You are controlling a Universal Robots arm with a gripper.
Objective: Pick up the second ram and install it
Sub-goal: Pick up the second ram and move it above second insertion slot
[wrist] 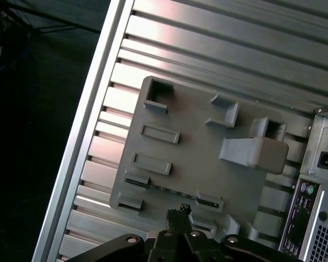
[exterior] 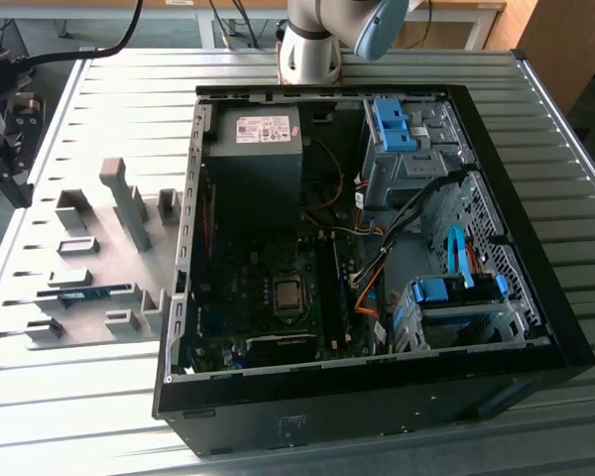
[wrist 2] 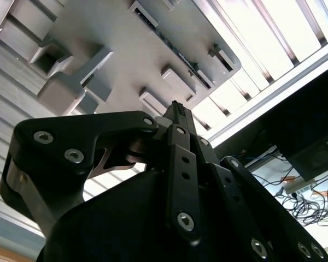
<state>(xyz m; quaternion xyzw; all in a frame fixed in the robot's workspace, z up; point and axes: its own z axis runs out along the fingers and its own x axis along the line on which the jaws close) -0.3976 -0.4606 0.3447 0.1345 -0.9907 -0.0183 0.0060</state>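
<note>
– Over on the exterior view's left, beside the computer, is that the stick standing on the flat grey plastic holder plate [exterior: 109, 248]?

– Yes. The second ram [exterior: 84, 294], a slim blue circuit-board stick, stands on its long side toward the plate's edge nearer the exterior camera. It is cradled between small grey blocks. In the first wrist view the second ram [wrist: 172, 191] reads as a thin dark strip bridging two of those blocks.

– And the black metal fingers [wrist 2: 177, 142]?

– Drawn together at the tips, as far as I can see, with nothing caught between them. In both wrist views they hang over the plate, apart from the stick.

– Where does the computer sit?

– The big black tower case [exterior: 377, 397] lies on its side on the ribbed aluminium table [exterior: 109, 79], its side panel off. It is just beside the plate, toward the exterior view's right. Inside there is a boxy grey power supply [exterior: 253, 149] at the far end. A dark mainboard [exterior: 228, 288] carries a square silver processor socket [exterior: 288, 296], and chunky light-blue plastic brackets [exterior: 392, 124] sit on the drive bays.

– The arm?

– Its pale grey round base [exterior: 312, 45] stands on the table behind the case.
</note>
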